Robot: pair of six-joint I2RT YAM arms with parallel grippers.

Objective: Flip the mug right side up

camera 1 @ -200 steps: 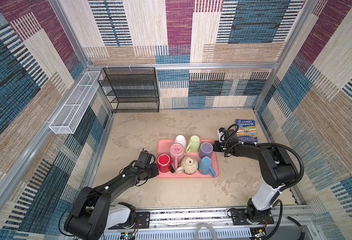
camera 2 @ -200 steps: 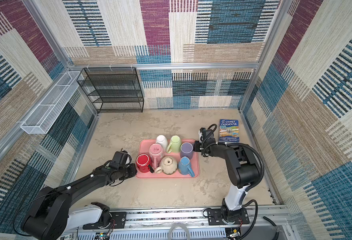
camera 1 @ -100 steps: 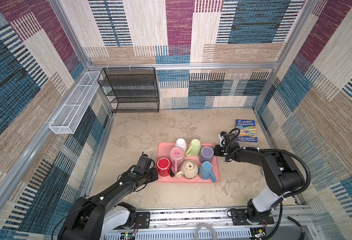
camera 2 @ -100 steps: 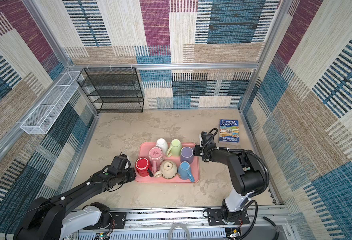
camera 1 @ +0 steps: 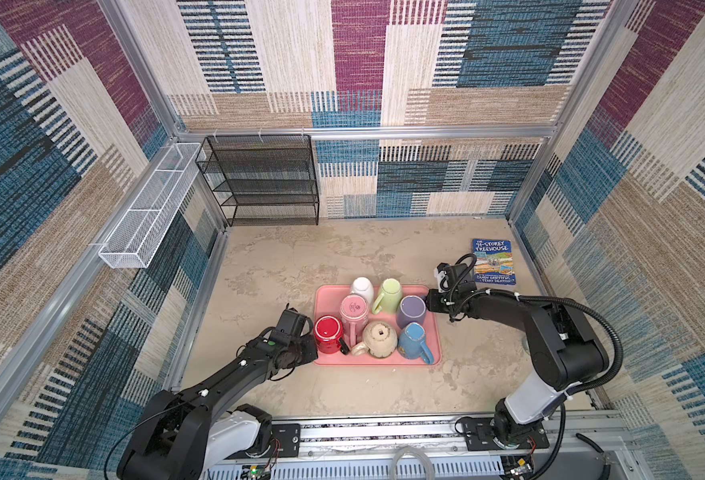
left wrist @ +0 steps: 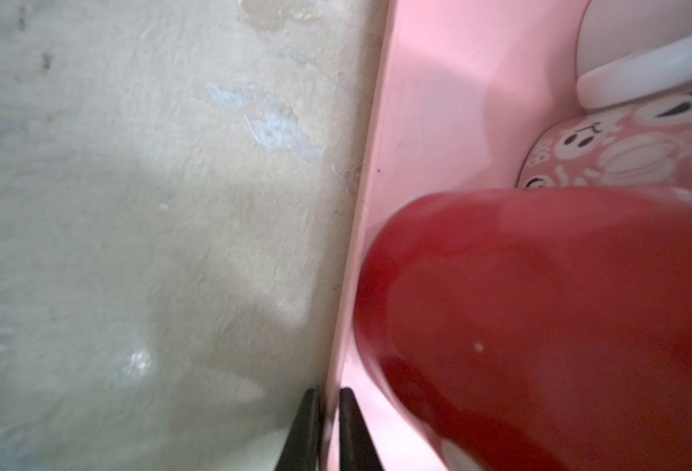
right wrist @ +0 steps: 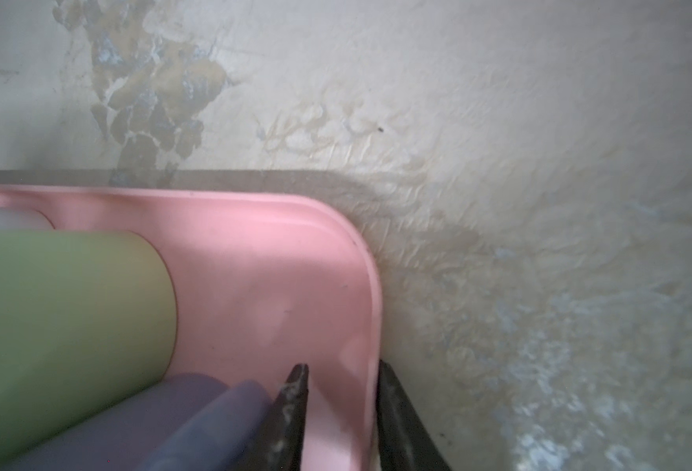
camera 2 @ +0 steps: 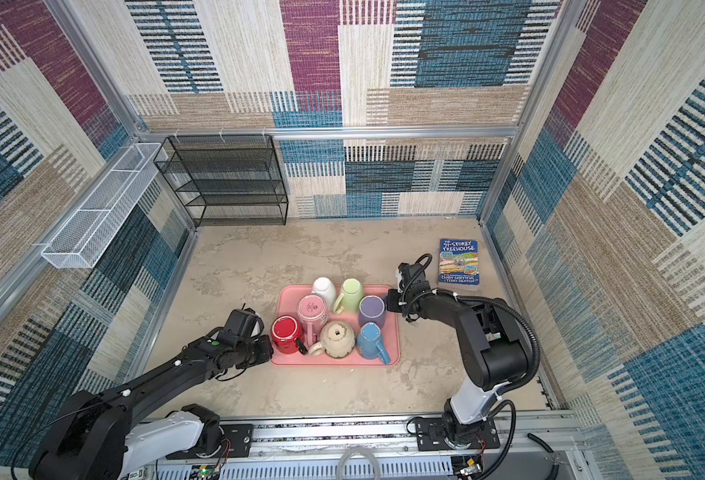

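Mugs (camera 1: 380, 338) all stand bottom-up on the pink tray (camera 1: 326, 299), its opposite rims straddled, after pulling it toward the front, by the left gripper (left wrist: 328, 393), jaws nearly together with grip unclear, and the right gripper (right wrist: 341, 367), jaws apart.

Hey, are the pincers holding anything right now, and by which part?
Left pincer closely straddles the left rim of the pink tray; whether it grips cannot be told. Right pincer straddles its right rim, jaws apart, gripping nothing.
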